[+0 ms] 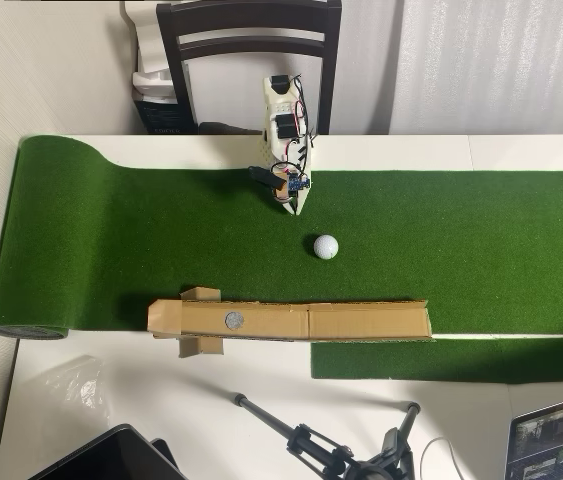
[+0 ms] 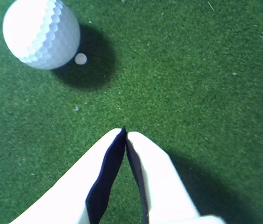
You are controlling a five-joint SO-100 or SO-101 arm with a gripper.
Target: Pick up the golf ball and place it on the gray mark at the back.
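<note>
Golf ball [image 1: 326,246] first: in the overhead view it sits on the green turf [image 1: 111,230], out in the open, just ahead of the arm's white fingers [image 1: 295,210] and a little to their right as that view shows it. It is touching nothing but the turf. Toward the bottom of that view lies the long brown cardboard strip [image 1: 361,320] along the turf's edge, and the gray mark [image 1: 232,321] is printed on it toward its left part, well apart from the ball. The white tabletop [image 1: 211,400] shows below the strip, with a tripod [image 1: 311,440] standing on it.

From the wrist view the ball [image 2: 41,33] fills the top-left corner, dimples clear, throwing a dark shadow to its right. A tiny white dot [image 2: 81,59] lies on the turf right at its edge. The fingers [image 2: 124,131] come up from the bottom edge with their tips pressed together, closed on nothing, and well short of the ball.

I'd judge the ball hard, light and slick, and ready to roll at a nudge, so the fingers need to open wide and close across its widest part. Being round, it has no long axis and points no way; any printing on it I cannot quite make out.
</note>
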